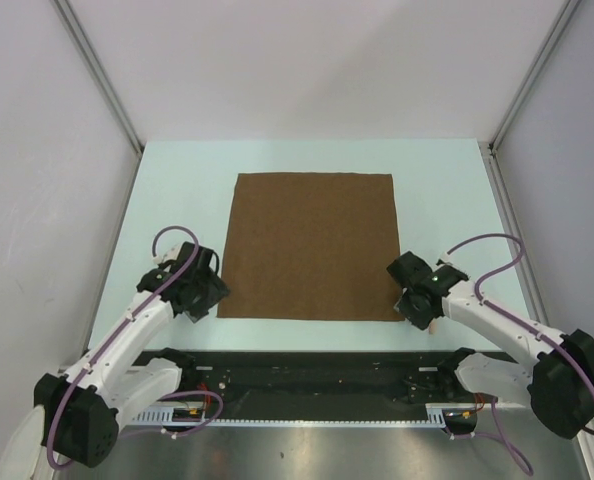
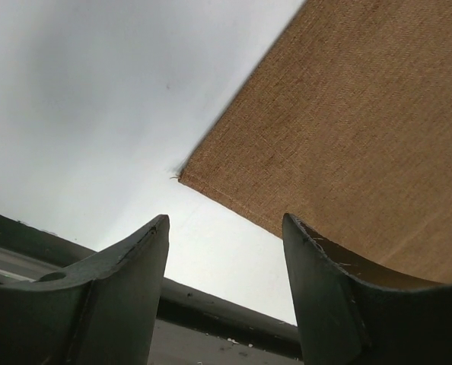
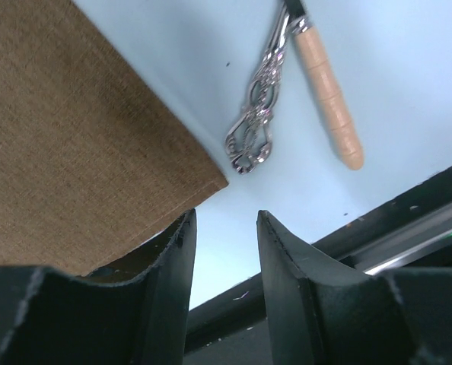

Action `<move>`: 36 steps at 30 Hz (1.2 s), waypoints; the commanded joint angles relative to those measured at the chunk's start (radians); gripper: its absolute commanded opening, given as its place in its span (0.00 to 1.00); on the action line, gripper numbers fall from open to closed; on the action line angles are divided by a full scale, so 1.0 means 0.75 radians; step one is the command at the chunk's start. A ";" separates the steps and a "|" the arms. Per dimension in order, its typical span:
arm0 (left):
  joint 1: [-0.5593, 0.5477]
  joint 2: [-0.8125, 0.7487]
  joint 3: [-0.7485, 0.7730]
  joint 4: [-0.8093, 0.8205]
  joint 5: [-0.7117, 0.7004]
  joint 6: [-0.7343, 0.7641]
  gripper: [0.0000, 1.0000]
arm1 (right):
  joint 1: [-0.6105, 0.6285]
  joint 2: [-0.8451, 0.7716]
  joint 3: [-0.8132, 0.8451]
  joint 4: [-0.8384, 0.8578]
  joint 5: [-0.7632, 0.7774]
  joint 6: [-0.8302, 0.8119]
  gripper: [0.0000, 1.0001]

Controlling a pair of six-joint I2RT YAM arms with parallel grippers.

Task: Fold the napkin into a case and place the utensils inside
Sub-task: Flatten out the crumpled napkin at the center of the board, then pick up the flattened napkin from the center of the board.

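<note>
Napkin: flat, unfolded, middle of table; no fold started.
Utensils: just off near right corner of napkin, on bare table, not on cloth (ornate silver handle plus pale tan one; heads out of view).
Left gripper: low at near left corner, jaws wide apart, holding nothing.
Right gripper: at near right corner, jaws parted less widely, empty too.
Progress: nil, by look of it.
Left to do: all folds, then load utensils.

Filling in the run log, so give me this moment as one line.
napkin flat, unfolded | left tool open at its near-left corner | right tool open at its near-right corner | utensils loose beside that corner, ungrasped
</note>
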 commanded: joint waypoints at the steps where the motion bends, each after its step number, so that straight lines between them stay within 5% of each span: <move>1: 0.002 0.007 -0.015 0.027 0.002 -0.029 0.67 | 0.066 0.061 0.013 0.040 0.057 0.147 0.43; 12: 0.002 0.022 -0.019 0.023 -0.012 -0.037 0.73 | 0.080 0.212 -0.012 0.120 0.082 0.198 0.39; 13: 0.002 0.028 -0.021 0.027 -0.010 -0.035 0.75 | 0.080 0.221 -0.016 0.122 0.088 0.206 0.38; 14: 0.002 0.034 -0.021 0.035 -0.008 -0.017 0.88 | 0.078 0.241 -0.020 0.128 0.096 0.212 0.37; 20: 0.002 0.105 0.001 0.017 0.002 0.061 0.91 | 0.076 0.278 -0.069 0.206 0.102 0.168 0.28; 25: -0.018 0.101 -0.072 0.037 -0.004 0.061 0.90 | 0.080 0.258 -0.087 0.306 0.084 0.090 0.00; 32: -0.155 0.167 -0.113 0.066 -0.012 -0.004 0.83 | 0.150 0.119 -0.028 0.280 0.117 0.035 0.00; 36: -0.206 0.181 -0.148 0.040 -0.032 -0.106 0.65 | 0.133 0.014 0.001 0.269 0.115 0.002 0.00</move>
